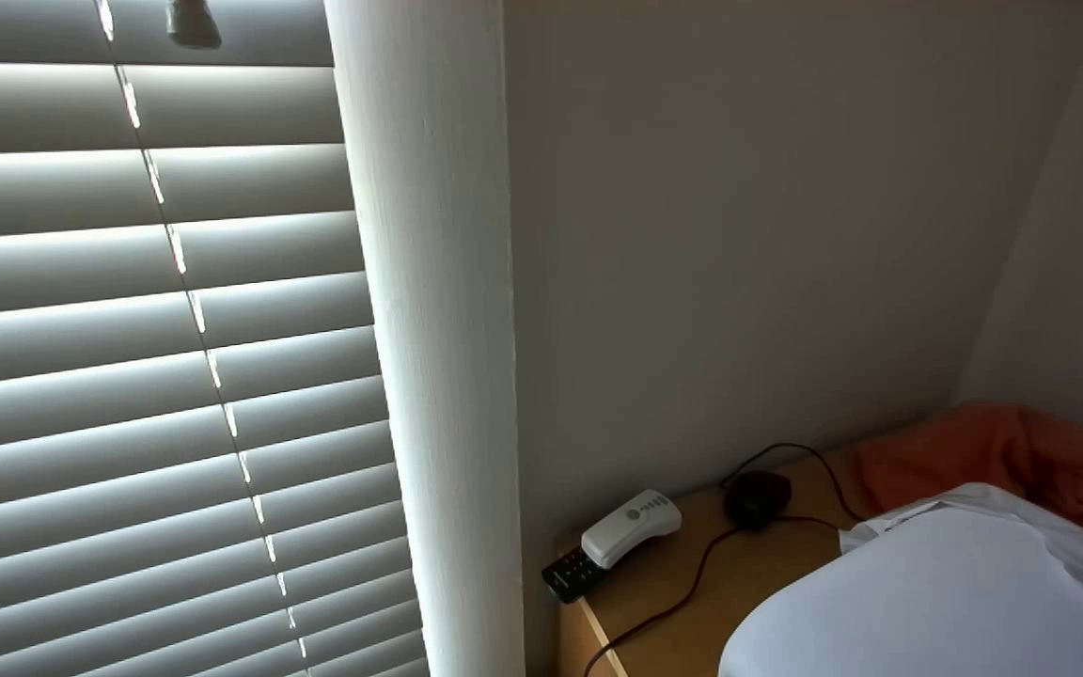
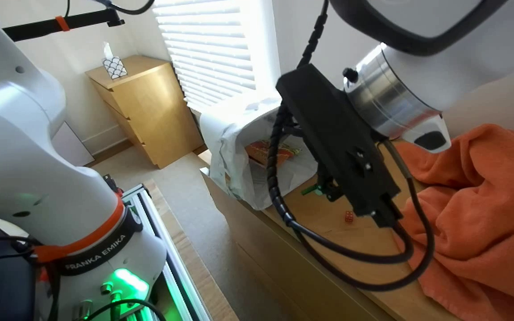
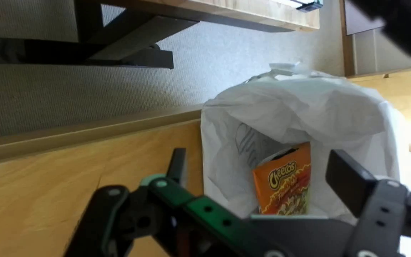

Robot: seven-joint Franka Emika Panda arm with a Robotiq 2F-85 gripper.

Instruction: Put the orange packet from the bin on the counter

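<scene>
The orange Cheetos packet [image 3: 284, 182] sits inside the bag-lined bin [image 3: 355, 107]; near the bin, the gripper [image 3: 259, 159] gapes wide, holding nothing. From here I'd guess the packet light, soft and slick: pinch it gently at its top edge.

The packet [image 3: 285, 182] is orange with a jagged, yellow-edged red pattern. The lined bin [image 3: 334, 103] shows white, the pincer [image 3: 258, 162] black and green, the cloth [image 2: 484, 191] orange, the tissue box [image 2: 114, 67] dark-scalloped white.

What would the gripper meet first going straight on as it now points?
Probably the white plastic bag, whose rim looks nearer the gripper than the Cheetos packet inside; depth is unclear.
</scene>
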